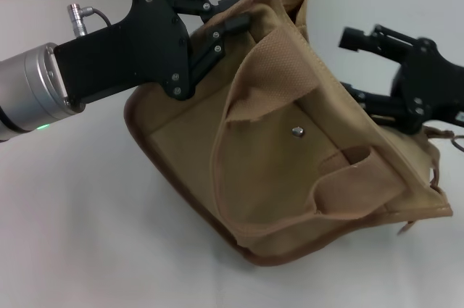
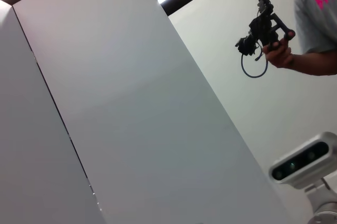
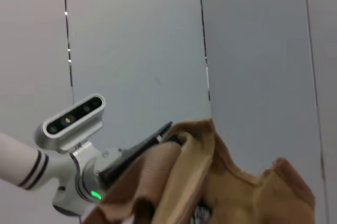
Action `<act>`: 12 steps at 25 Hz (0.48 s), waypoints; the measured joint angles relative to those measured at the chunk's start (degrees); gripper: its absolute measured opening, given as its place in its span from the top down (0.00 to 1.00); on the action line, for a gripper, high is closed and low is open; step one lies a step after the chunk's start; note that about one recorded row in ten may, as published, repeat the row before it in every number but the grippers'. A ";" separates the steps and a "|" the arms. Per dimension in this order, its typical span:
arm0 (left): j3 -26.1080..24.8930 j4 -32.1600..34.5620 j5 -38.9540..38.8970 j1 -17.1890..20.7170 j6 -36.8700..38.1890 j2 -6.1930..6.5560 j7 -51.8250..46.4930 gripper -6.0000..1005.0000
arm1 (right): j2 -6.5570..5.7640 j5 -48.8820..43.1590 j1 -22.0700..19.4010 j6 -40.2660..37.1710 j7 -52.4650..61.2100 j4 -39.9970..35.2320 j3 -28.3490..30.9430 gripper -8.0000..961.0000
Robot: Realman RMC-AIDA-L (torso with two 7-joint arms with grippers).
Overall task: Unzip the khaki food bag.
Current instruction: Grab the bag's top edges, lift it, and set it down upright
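**Khaki bag tipped on its side between two claws**

The khaki food bag (image 1: 290,170) is nearest the head camera, held up off the white tabletop (image 1: 87,235) with its front pocket and silver snap stud (image 1: 296,132) facing up. Its long axis runs diagonally, from the far left corner down toward the near right, and its top edge points away toward the far wall. One wide webbing handle (image 1: 272,76) flops across the front face.

The left claw (image 1: 235,14) reaches in from the left at the bag's far upper edge, its black fingers drawn close together against the fabric there; it seems to be pinching the canvas, though the contact point is hidden. The right claw (image 1: 355,65) sits at the bag's right side, fingers spread apart, the lower one touching the canvas and nothing gripped between them.

In the right wrist view the bag's raised edge (image 3: 210,176) fills the lower part, with the left claw (image 3: 158,137) beside it.
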 joint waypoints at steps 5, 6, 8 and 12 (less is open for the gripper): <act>0.08 -0.04 -0.12 -0.01 -0.01 -0.03 0.00 0.91 | 0.24 -1.57 -2.24 -0.64 -2.57 0.30 3.03 0.12; 0.11 -0.04 -0.13 -0.01 -0.01 -0.03 0.00 0.91 | 0.37 0.35 -2.56 -0.79 -4.24 0.97 3.15 0.12; 0.27 -0.03 -0.16 0.00 0.00 -0.03 0.00 0.91 | 0.51 6.43 -2.67 -0.92 -8.60 4.05 3.09 0.12; 0.41 0.02 -0.17 0.00 0.01 -0.03 0.00 0.91 | 0.23 14.92 0.78 -0.22 -13.40 11.48 2.65 0.12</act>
